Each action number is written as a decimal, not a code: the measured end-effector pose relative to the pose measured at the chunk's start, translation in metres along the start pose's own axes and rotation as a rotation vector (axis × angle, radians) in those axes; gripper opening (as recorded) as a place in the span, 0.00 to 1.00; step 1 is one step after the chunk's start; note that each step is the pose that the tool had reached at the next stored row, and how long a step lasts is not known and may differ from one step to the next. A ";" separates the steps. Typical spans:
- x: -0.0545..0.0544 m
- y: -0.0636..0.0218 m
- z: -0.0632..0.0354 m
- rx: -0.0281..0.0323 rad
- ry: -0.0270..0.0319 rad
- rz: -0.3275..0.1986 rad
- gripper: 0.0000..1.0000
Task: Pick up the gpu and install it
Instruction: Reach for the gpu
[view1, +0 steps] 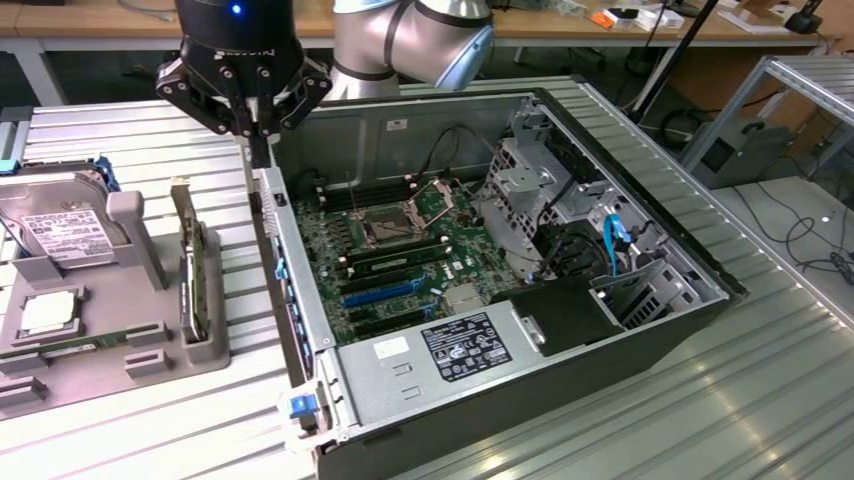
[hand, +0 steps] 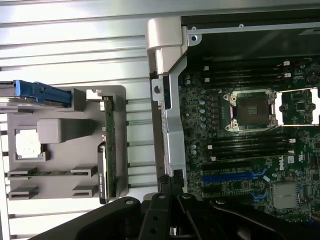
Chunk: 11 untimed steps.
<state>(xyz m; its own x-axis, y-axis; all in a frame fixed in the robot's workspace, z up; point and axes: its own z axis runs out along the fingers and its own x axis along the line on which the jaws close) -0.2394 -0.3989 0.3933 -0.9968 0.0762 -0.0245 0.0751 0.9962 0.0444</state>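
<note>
Standing on its long edge, the gpu (view1: 195, 275) occupies a slot of the grey holder (view1: 140, 300) on the desk (view1: 160, 430), on the side nearest the computer case (view1: 400, 395); nothing grips it. Further along the holder, away from the case, sit a hard drive (view1: 60, 235), a processor chip (view1: 44, 312) and a memory stick (view1: 74, 345). The pincer (view1: 262, 150) is clenched with nothing between its fingers; it hangs above the case's rear wall (view1: 274, 250), near the gpu's far end and apart from it. Inside the open case lies the motherboard (view1: 387, 250); its blue expansion slots (view1: 380, 295) are exposed.
</note>
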 end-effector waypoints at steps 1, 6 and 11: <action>0.000 0.0000 0.0000 0.0000 0.0000 0.000 0.11; 0.002 -0.0002 -0.0001 0.0001 0.0000 0.000 0.11; 0.004 -0.0003 -0.0002 0.0001 0.0001 0.000 0.11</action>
<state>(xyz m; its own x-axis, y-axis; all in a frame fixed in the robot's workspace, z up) -0.2437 -0.3989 0.3933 -0.9968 0.0763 -0.0244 0.0751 0.9962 0.0443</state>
